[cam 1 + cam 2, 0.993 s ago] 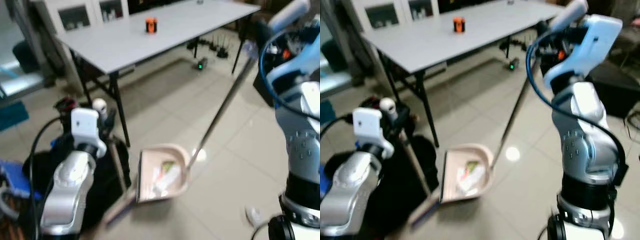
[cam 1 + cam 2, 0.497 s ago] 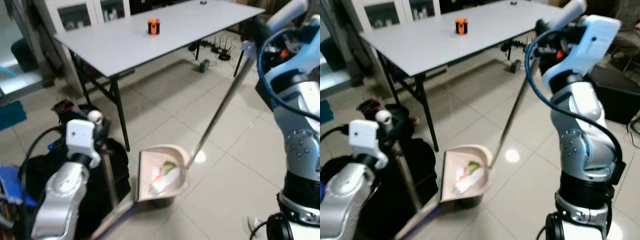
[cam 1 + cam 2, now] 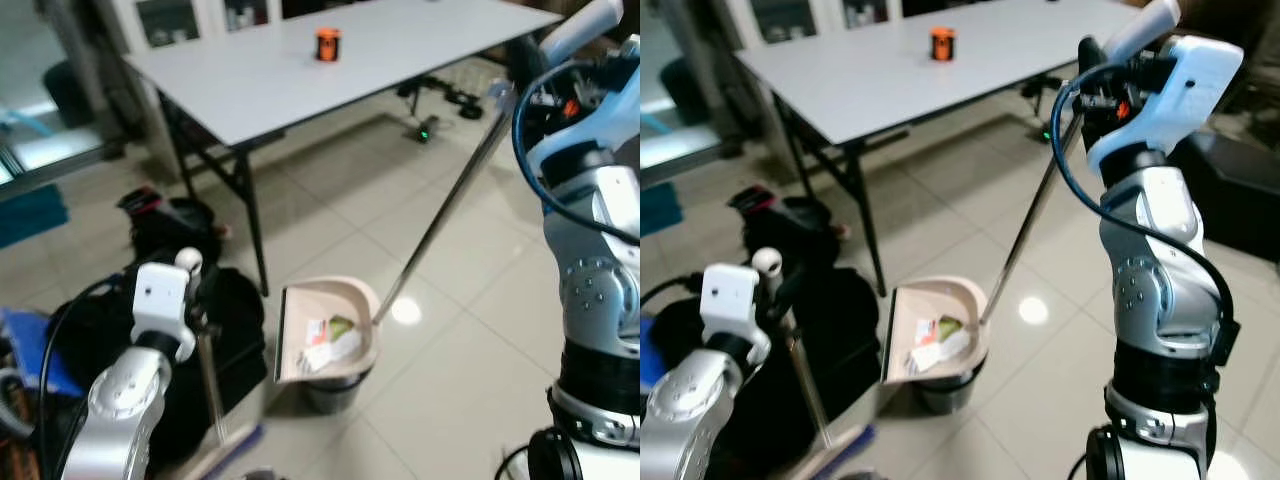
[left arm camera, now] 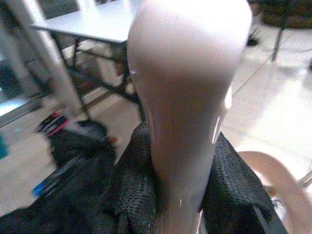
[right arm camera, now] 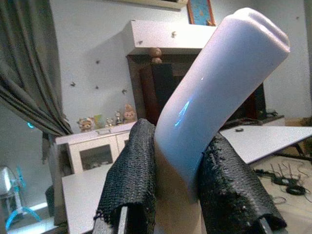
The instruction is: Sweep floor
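Dustpan (image 3: pixel 330 335) held over small bin (image 3: pixel 333 390) by right gripper (image 5: pixel 178 187), squeezed on its handle. Broom (image 3: pixel 210 385) squeezed by left gripper (image 4: pixel 178 195). Trash (image 3: pixel 330 340) could be spilled beside bin if pan is tipped crooked.

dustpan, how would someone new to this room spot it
Start at the long grey table; on the tiled floor in front of its near leg sits a small bin. Over it hangs the beige dustpan, litter inside, on a long metal handle.

You're in a home living rm w/ office bits: glossy tile floor (image 3: pixel 470 300); long grey folding table (image 3: pixel 300 70) far centre; white glass-door cabinet (image 3: pixel 190 15) far left; curtain (image 5: pixel 27 73) & figurines (image 5: pixel 105 119) on sideboard.
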Tool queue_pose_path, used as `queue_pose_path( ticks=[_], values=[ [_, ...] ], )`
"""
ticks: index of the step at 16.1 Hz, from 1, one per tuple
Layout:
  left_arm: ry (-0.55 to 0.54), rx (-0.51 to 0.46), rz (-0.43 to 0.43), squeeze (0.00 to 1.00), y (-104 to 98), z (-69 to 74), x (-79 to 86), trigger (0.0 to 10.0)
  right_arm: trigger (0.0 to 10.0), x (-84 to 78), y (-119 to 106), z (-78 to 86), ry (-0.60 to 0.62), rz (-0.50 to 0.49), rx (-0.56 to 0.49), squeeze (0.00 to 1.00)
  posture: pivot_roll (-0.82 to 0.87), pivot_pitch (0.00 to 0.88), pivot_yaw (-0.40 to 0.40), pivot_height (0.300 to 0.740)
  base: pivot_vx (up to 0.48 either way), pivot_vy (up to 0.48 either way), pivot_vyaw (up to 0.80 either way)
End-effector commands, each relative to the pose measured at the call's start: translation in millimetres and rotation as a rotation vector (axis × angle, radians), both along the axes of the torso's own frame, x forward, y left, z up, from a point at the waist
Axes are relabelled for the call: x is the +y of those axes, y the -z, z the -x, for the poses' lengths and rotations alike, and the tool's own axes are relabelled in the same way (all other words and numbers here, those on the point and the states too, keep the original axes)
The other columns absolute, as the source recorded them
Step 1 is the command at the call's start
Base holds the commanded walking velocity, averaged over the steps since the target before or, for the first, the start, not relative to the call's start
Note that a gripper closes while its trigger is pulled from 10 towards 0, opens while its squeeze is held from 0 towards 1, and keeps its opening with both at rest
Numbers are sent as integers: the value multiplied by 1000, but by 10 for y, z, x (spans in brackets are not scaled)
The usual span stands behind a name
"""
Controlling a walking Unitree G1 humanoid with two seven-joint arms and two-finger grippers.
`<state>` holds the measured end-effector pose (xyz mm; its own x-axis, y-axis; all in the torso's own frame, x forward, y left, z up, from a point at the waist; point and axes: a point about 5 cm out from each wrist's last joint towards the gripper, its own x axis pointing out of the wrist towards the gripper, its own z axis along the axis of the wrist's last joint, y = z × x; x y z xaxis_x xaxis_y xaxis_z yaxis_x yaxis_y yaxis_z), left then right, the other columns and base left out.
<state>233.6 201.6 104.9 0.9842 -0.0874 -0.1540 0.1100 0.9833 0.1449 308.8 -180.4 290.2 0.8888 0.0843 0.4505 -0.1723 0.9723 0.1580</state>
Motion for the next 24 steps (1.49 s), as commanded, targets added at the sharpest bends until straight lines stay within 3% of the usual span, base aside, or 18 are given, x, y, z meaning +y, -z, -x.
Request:
queue_pose_path(
  ticks=[1,8,12,14,21,24],
  values=[
    [-22,-11,-26,0,-26,15,45,10000,10000,-46,-100,-17,37,29,-84,0,22,0,14,740,0,0,0],
    [-21,-16,-50,0,-40,31,59,10000,10000,200,-123,-217,-65,167,-215,0,46,0,27,740,0,0,0],
    [-19,-18,-57,0,-38,36,74,10000,10000,643,-123,-168,-180,403,-369,0,47,0,37,740,0,0,0],
    [-14,-19,-60,0,-41,39,84,10000,10000,869,-45,-108,-228,443,-417,0,58,0,43,740,0,0,0],
    [-9,-18,-70,0,-45,47,111,10000,10000,1198,147,43,-303,451,-479,0,61,0,49,740,0,0,0],
    [-8,-20,-71,0,-47,48,112,10000,10000,1415,286,169,-390,439,-485,0,63,0,45,740,0,0,0]
  ],
)
